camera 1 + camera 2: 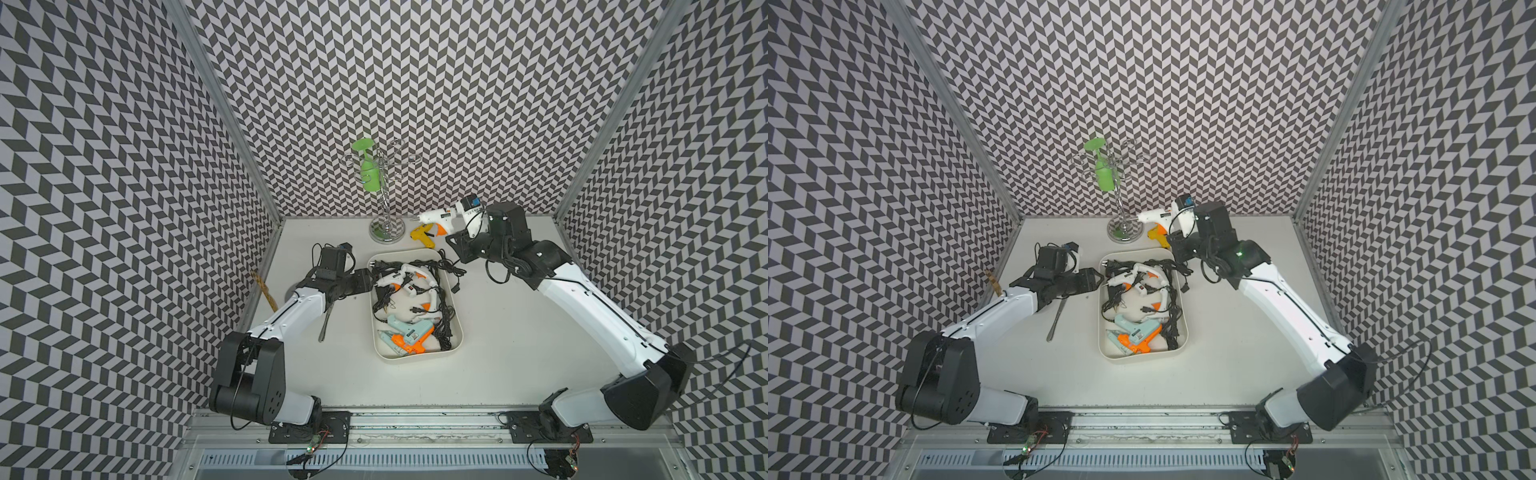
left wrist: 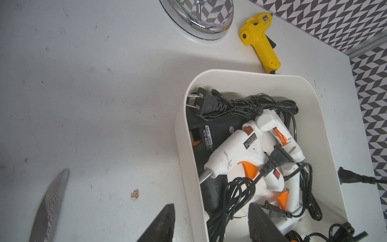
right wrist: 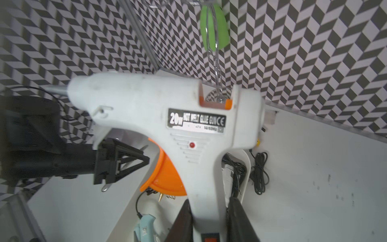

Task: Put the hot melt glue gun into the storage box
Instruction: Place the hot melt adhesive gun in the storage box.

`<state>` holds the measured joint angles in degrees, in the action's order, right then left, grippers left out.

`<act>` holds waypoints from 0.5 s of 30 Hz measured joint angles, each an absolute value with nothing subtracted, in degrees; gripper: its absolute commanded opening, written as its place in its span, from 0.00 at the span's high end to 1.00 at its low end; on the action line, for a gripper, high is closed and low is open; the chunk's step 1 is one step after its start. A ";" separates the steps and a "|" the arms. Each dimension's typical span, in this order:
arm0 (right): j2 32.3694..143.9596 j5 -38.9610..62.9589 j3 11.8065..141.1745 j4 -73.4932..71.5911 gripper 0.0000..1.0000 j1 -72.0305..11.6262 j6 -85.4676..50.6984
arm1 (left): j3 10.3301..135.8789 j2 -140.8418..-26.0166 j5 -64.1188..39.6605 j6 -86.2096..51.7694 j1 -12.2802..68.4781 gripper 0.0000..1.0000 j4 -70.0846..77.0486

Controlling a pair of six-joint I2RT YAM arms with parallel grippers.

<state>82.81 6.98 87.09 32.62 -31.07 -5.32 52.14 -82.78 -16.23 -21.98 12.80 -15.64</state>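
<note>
Right jaws are clamped on the handle of the white glue gun [image 3: 167,109], holding it up in the air with the nozzle aimed toward the chrome rack [image 1: 386,199]. The sticker reads "20w HOT MELT GLUE GUN" plus a CE mark; the smaller line under it is too blurry to read.

The gun hangs over the back of the surface [image 1: 519,353], just past the far right corner of the storage box [image 1: 417,360], not in it.

The box holds tangled black cords and several guns:
- white ones [image 2: 230,155] with orange triggers
- a black one [image 2: 217,127] marked "GLUE GUN 110-240V 50-60Hz"
- a pale blue one [image 1: 405,328]
- an orange one [image 1: 409,345]

A yellow glue gun [image 2: 259,39] lies on the surface behind the box, beside the rack, which has a green glass [image 1: 368,170] hanging on it. Left jaws are apart and empty at the box's left wall. A table knife [image 1: 326,324] lies left of the box.
</note>
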 measured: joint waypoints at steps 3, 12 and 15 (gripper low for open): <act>82.85 8.27 90.35 32.56 0.96 -33.69 -6.90 | 51.53 -82.70 -16.23 -22.13 12.80 0.40 -15.38; 86.87 10.17 100.03 31.55 0.96 -42.70 -8.25 | 50.76 -82.04 -16.23 -22.17 13.06 0.40 -14.79; 87.68 10.31 97.60 29.82 0.96 -43.29 -8.78 | 50.24 -81.67 -16.21 -22.17 13.06 0.40 -14.59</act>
<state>87.68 10.31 97.60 29.82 -43.29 -8.78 50.24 -81.67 -16.21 -22.17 13.06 -14.59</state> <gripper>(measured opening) 0.265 0.598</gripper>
